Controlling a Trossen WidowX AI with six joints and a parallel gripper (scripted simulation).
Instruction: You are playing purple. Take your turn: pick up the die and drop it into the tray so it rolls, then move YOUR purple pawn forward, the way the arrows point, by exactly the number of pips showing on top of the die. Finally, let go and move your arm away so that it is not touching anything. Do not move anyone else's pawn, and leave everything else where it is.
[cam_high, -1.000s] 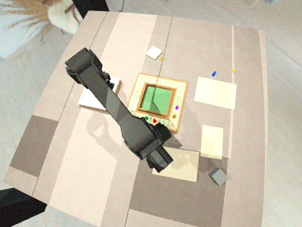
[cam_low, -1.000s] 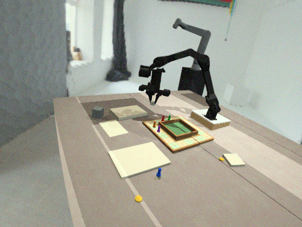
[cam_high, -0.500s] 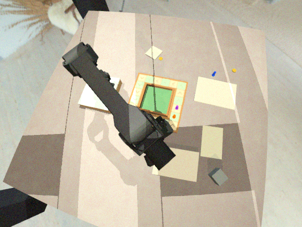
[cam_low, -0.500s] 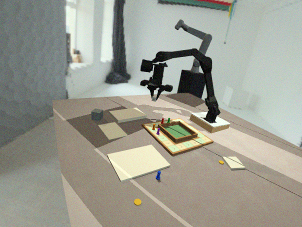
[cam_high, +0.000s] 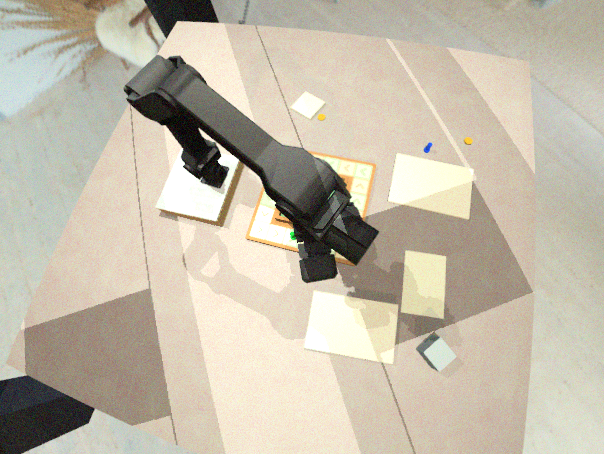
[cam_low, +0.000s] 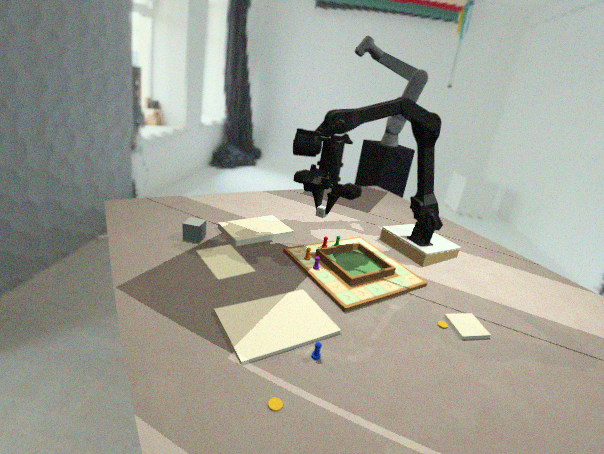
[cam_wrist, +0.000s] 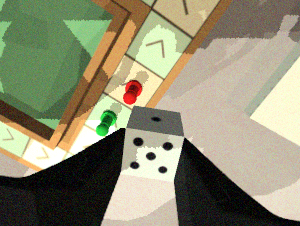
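My gripper (cam_low: 322, 214) (cam_wrist: 152, 140) is shut on the die (cam_low: 321, 211) (cam_wrist: 151, 156) and holds it in the air. In the wrist view one face of the die shows five pips and another shows one. The purple pawn (cam_low: 316, 263) stands on the board (cam_low: 346, 306) (cam_high: 370, 172), beside the tray (cam_low: 356, 282) (cam_wrist: 92, 89), whose green floor has nothing on it in the exterior view. In the top view the arm covers the tray, the die and the purple pawn.
Red (cam_low: 325, 242) (cam_wrist: 132, 92), green (cam_low: 337, 240) (cam_wrist: 106, 123) and orange (cam_low: 307, 254) pawns stand on the board. A blue pawn (cam_high: 428, 147) (cam_low: 317, 351), yellow discs (cam_high: 468, 141) (cam_low: 275, 404), a grey cube (cam_high: 438, 353) (cam_low: 194, 230) and several pale slabs (cam_high: 432, 187) (cam_low: 275, 325) lie around it.
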